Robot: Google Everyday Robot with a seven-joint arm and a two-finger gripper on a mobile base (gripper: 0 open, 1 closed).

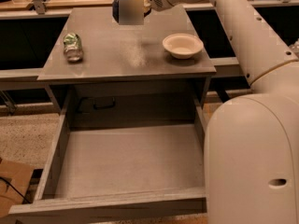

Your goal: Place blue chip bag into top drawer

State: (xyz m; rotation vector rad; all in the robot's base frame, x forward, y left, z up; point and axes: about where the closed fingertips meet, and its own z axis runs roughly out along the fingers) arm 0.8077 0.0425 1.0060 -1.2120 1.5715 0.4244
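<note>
The blue chip bag (pixel 117 5) shows as a dark navy shape at the back edge of the cabinet top (pixel 126 52), partly hidden. My gripper (pixel 134 6) reaches in from the upper right, is shut on the bag and holds it above the back of the top. The top drawer (pixel 126 164) is pulled wide open below the front of the cabinet, and its grey bottom is bare. The bag is well behind and above the drawer.
A crushed green-and-silver can (pixel 73 46) lies on the left of the cabinet top. A cream bowl (pixel 182 45) stands on the right. My arm's large white body (pixel 254 148) covers the drawer's right side. A cardboard box (pixel 11 181) lies on the floor at lower left.
</note>
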